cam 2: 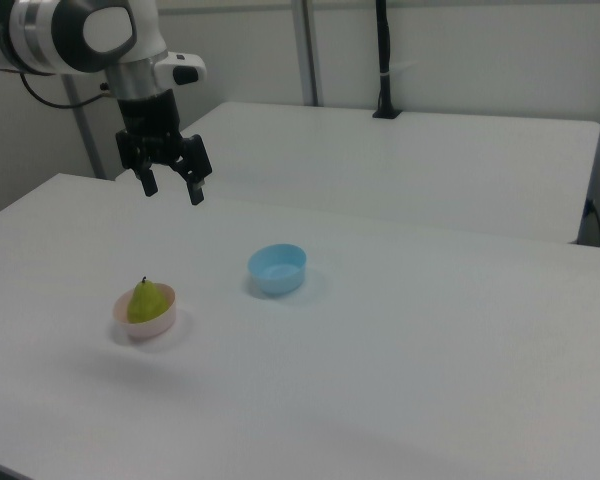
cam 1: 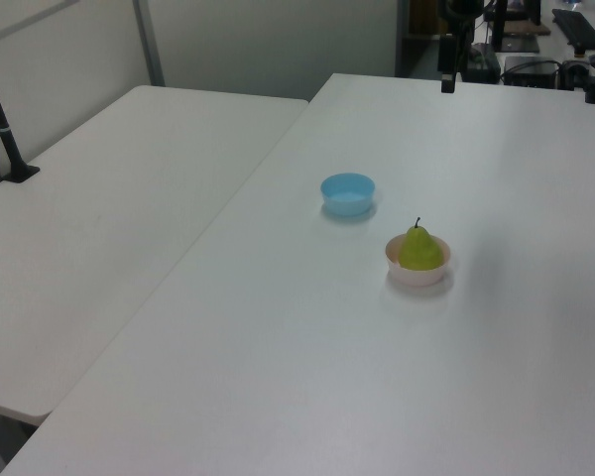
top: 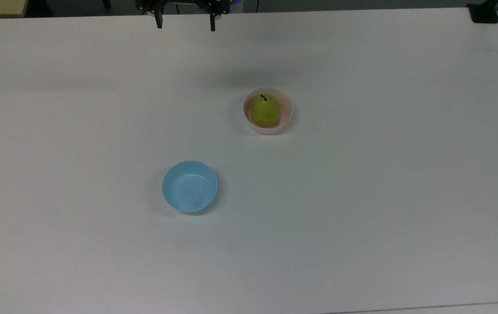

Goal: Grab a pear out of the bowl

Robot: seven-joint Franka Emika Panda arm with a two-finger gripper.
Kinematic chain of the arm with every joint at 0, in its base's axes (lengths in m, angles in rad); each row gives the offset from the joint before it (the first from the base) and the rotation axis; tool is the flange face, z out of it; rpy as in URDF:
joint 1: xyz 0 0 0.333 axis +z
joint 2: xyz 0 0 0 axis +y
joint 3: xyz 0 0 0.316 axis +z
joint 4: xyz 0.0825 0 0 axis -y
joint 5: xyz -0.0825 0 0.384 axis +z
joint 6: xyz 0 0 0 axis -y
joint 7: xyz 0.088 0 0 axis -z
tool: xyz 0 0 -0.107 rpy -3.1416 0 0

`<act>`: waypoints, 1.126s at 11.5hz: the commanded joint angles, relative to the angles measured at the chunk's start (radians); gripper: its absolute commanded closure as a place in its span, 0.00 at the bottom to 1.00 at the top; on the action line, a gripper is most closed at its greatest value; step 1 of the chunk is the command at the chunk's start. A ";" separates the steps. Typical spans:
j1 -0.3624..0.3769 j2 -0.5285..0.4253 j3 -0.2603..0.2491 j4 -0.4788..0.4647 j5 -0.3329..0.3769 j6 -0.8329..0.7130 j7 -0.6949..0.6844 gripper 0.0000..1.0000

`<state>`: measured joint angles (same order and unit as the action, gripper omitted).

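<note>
End effector (cam 2: 173,189) spread; rounded, seemingly smooth pear (top: 265,110) fills round bowl (top: 287,114).

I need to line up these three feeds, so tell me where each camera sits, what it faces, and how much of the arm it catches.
Top view: high above the table, looking down on the pear in the pink bowl and the blue bowl; the open gripper shows at the top edge.
Left view: raised at one table end, looking along it; one finger shows at the far end.
Right view: raised at the table's side, looking across; the arm and gripper show above the table.
All three share both bowls and the pear.
</note>
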<state>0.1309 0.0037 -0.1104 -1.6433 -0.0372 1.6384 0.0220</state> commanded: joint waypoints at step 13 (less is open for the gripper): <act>0.113 -0.007 0.012 -0.010 0.016 -0.026 0.048 0.00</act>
<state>0.1838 0.0073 -0.0960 -1.6436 -0.0370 1.6384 0.0267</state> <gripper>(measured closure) 0.000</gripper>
